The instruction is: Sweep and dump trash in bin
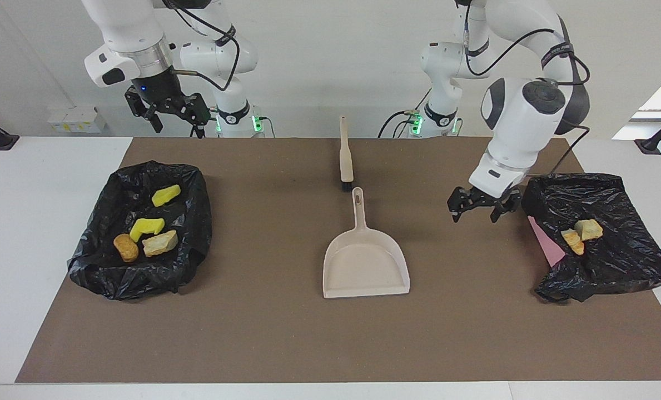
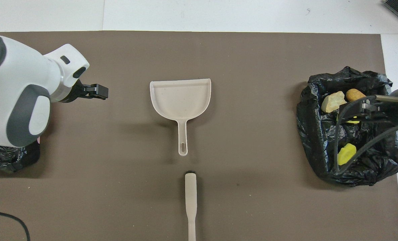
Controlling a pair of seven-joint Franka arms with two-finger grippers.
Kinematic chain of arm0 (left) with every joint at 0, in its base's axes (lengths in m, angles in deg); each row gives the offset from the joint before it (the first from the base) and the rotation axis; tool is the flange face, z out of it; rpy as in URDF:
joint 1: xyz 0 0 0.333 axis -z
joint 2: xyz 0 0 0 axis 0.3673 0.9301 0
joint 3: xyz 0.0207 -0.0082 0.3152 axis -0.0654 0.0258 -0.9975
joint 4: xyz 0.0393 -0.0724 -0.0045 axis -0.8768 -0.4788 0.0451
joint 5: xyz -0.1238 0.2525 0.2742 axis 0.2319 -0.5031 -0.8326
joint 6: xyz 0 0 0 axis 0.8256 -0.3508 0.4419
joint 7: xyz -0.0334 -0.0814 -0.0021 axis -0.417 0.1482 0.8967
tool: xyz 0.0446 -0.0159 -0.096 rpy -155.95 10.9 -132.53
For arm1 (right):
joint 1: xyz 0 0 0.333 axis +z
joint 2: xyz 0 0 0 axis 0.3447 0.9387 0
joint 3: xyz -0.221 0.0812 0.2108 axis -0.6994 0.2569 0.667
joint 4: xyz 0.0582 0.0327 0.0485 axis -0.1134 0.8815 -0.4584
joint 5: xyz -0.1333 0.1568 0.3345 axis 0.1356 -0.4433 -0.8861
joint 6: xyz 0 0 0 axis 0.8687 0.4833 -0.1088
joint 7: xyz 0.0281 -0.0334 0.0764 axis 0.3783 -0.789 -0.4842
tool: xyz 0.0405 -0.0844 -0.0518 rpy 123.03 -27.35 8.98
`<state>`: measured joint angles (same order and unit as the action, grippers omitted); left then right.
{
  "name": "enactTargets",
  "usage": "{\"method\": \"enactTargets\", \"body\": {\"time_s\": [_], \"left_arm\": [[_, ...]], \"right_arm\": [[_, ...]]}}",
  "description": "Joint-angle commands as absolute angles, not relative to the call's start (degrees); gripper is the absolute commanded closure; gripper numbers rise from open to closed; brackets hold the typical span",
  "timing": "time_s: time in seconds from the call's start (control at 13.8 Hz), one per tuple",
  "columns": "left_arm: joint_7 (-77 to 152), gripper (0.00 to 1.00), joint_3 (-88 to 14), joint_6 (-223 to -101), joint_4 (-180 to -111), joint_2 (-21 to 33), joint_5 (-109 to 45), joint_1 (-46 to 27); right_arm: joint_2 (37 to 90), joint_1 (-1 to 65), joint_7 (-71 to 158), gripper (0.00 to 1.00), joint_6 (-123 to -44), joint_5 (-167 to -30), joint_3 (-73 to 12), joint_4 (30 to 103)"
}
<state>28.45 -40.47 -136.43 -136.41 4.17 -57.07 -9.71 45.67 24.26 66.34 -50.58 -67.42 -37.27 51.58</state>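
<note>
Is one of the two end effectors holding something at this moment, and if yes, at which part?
Nothing is held. The left end effector is open over the mat beside the dustpan; the right end effector is open and empty.

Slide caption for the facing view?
Empty dustpan lies mid-mat; open left gripper hangs beside a black-lined bin.
</note>
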Motion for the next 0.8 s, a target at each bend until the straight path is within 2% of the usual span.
{"method": "enactTargets", "body": {"time_s": [0.0,0.44,0.58,0.73], "left_arm": [[22.04,0.0,-40.23,-130.63,-133.86,1.96,-56.18,-12.67],[14.81,0.0,-40.5,-122.44,-134.47,-4.99,-56.44,-17.5],[14.37,0.0,-40.58,-119.48,-133.07,-5.44,-56.79,-17.86],[14.2,0.0,-40.5,-113.76,-128.16,-3.78,-58.02,-17.95]], "right_arm": [[45.53,23.68,64.46,0.0,-50.22,-68.0,-37.35,51.52],[45.53,23.68,64.46,0.0,-50.22,-68.0,-37.35,51.52],[45.53,23.68,64.46,0.0,-50.13,-68.0,-37.35,51.52],[45.53,23.68,64.46,0.0,-50.22,-68.0,-37.35,51.52]]}}
